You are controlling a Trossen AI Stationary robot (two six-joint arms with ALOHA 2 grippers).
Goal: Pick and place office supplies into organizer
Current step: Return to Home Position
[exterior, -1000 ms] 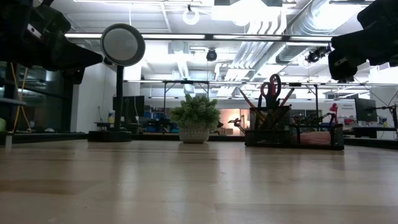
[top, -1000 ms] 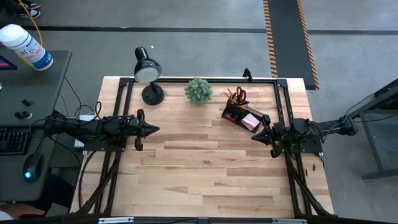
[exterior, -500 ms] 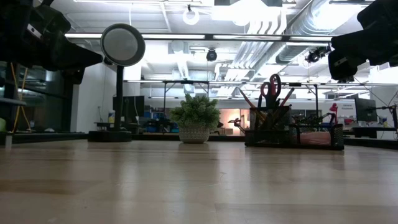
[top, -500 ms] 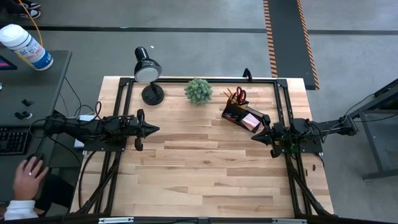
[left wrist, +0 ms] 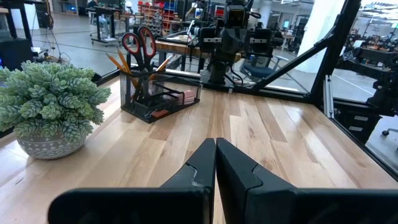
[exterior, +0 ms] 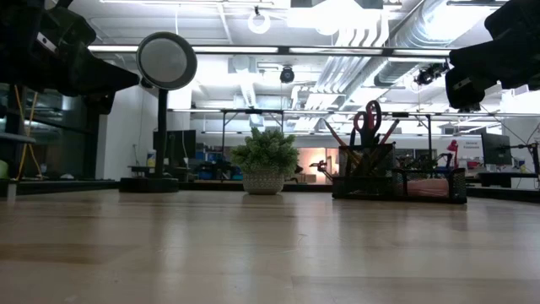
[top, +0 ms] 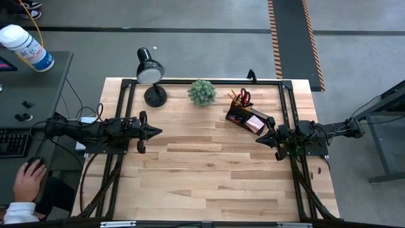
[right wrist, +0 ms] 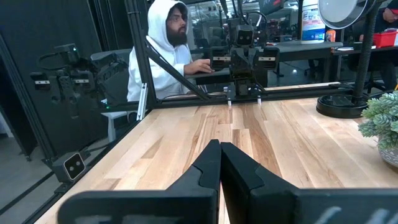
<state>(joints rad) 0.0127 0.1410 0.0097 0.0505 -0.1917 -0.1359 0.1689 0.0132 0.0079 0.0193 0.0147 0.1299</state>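
No text, brand, number or sign can be read in any view. The white bottle at the upper left of the high view carries a blue label, but its print is too small to make out.

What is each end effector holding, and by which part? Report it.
Nothing. The left end effector and the right end effector are both shut and empty; the scissors stand in the organizer.
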